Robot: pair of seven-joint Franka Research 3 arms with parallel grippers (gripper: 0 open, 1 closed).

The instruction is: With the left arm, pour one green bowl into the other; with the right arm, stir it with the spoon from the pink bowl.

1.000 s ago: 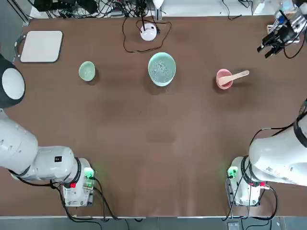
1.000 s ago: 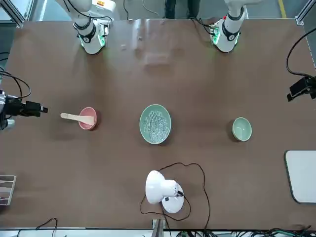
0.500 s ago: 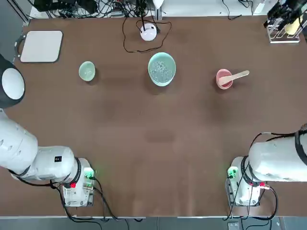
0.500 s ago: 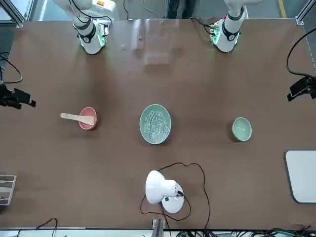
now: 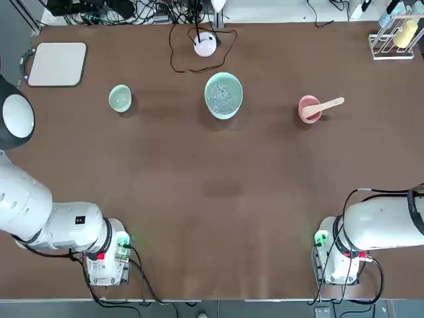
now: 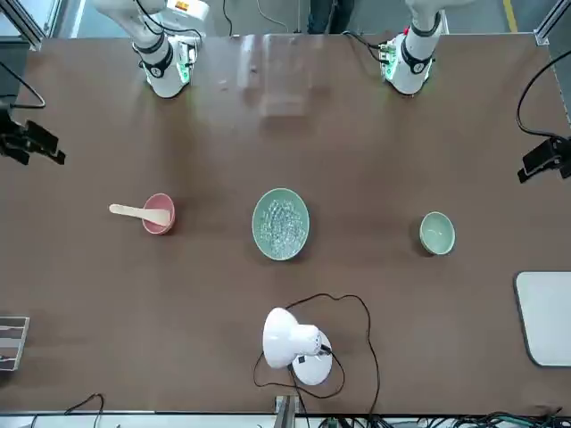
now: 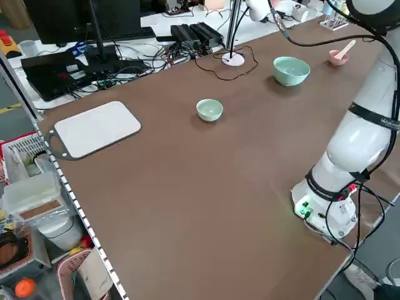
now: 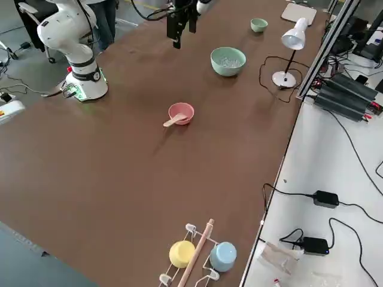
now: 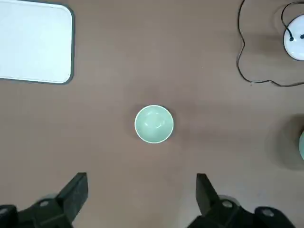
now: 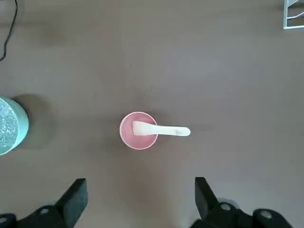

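Over the tabletop (image 5: pixel 199 165), both hands are held raised: the left hand (image 9: pixel 143 175) at the robot's left side, the right hand (image 10: pixel 141 179) at its right. Both are spread open, and nothing is gripped by either. If both are brought to the middle together, a collision over the receiving bowl could be caused by the shared space.

Beyond that bowl, a white lamp (image 6: pixel 290 339) is stood with its cord looped around it; the cord could be snagged if the left arm is swung too far out.

The large green bowl (image 5: pixel 224 95), by which pale bits (image 6: pixel 283 228) are held, is placed between the two smaller bowls, well apart from both. If its rim is struck during the pour or the stir, it could be shoved and the bits scattered.

The small green bowl (image 9: pixel 154 124) is set upright to its left. Its smooth, curved wall could be let slip by an off-centre pinch, and a spill could be caused by early tilting. No contents can be made out in it.

The pink bowl (image 10: pixel 138 130) is set to the right, with the spoon (image 10: pixel 161 129) leaned across its rim, handle outward. If the handle is pressed down or caught unevenly, the light bowl could be tipped or dragged along.
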